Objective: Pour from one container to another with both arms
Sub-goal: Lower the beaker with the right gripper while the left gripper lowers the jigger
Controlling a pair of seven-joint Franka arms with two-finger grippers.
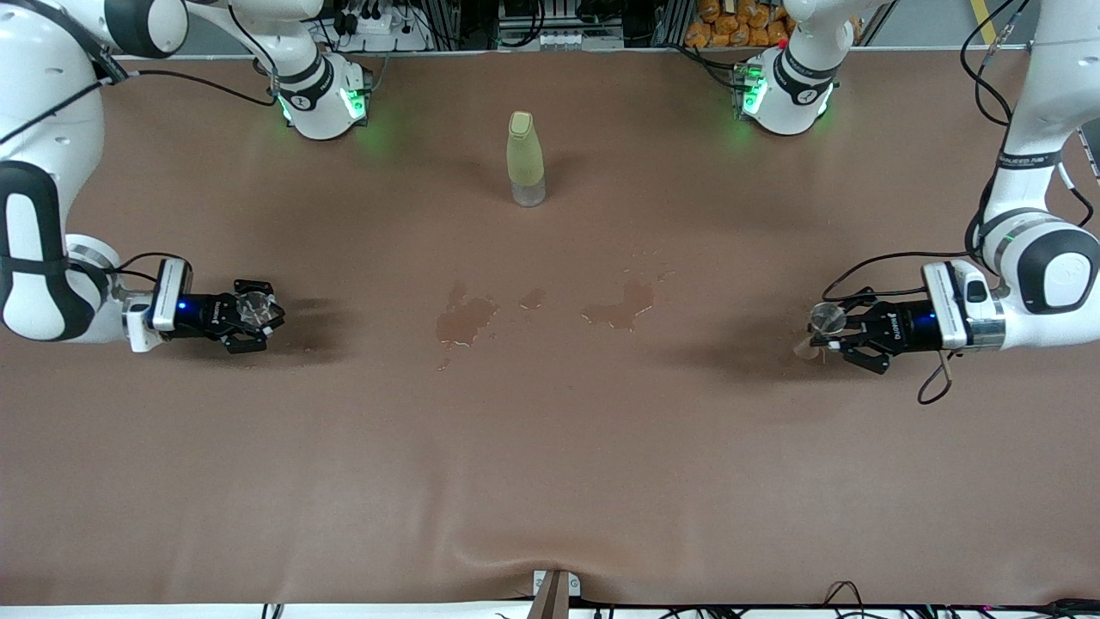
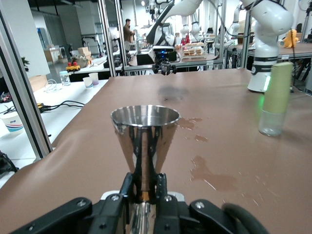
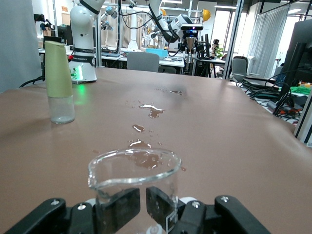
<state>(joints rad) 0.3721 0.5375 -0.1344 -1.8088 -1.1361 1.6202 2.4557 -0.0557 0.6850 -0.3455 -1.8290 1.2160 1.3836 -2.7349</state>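
left gripper (image 1: 832,331): clamped on steel funnel-shaped cup (image 2: 145,141), upright, over the table (image 1: 550,447) at the left arm's end
right gripper (image 1: 258,314): clamped on glass beaker (image 3: 134,178), upright, over the right arm's end
bottle (image 1: 525,159): upright, mid-table, near the bases
spills (image 1: 464,316): wet patches, nearer the camera than bottle

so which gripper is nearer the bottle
Neither clearly: the bottle stands mid-table. The right gripper holds a glass beaker toward its end, the left gripper a metal cone cup toward the other.
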